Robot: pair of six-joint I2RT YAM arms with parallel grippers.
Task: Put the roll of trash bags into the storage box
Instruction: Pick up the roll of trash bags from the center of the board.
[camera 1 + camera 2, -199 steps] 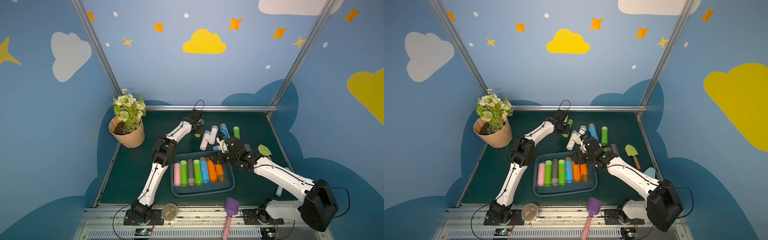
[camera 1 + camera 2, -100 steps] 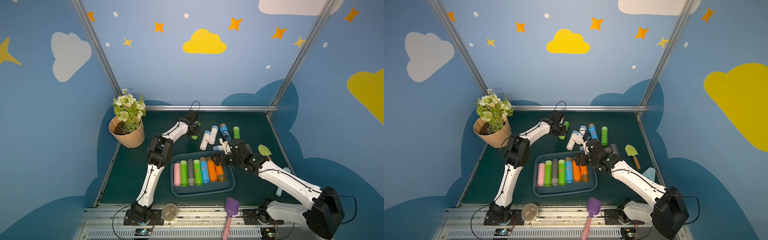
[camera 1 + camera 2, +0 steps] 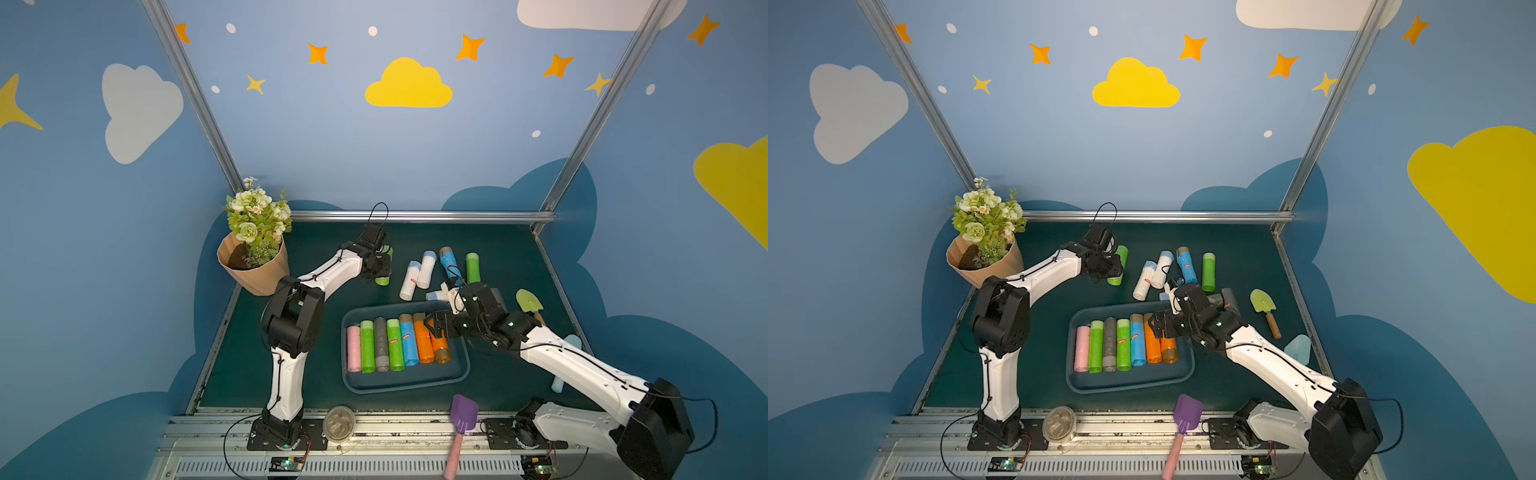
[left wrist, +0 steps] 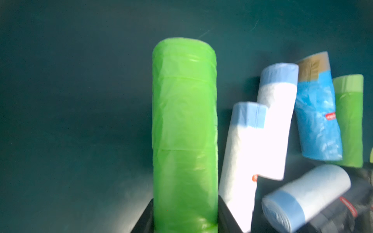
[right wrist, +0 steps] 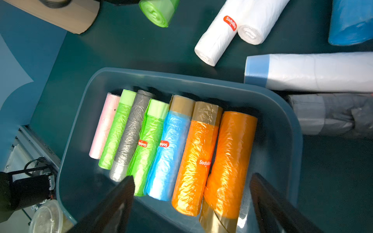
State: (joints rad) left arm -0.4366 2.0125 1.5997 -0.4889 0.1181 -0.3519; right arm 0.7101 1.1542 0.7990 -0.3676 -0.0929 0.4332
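Note:
A bright green roll of trash bags [image 4: 184, 121] is held up above the dark mat at the back, left of the other loose rolls [image 3: 417, 272]. My left gripper [image 4: 185, 217] is shut on its near end, with a black finger [image 4: 144, 222] pressed against each side; in both top views the gripper [image 3: 380, 268] [image 3: 1106, 266] covers most of this roll [image 3: 1120, 257]. The storage box [image 3: 399, 388] [image 5: 292, 125] sits mid-mat and holds several rolls side by side. My right gripper [image 5: 191, 193] [image 3: 434, 326] hangs open over the orange rolls [image 5: 230, 157] at the box's right end, holding nothing.
Loose white, blue, green and grey rolls lie behind and right of the box. A tan flower pot [image 3: 253, 274] stands at the back left. A green trowel [image 3: 528, 301] lies right of the right arm. A purple shovel [image 3: 461, 415] and a clear lidded cup [image 3: 339, 423] are at the front rail.
My left gripper's jaws have narrowed onto the green roll. The right gripper has drawn slightly toward the front over the box and stays open.

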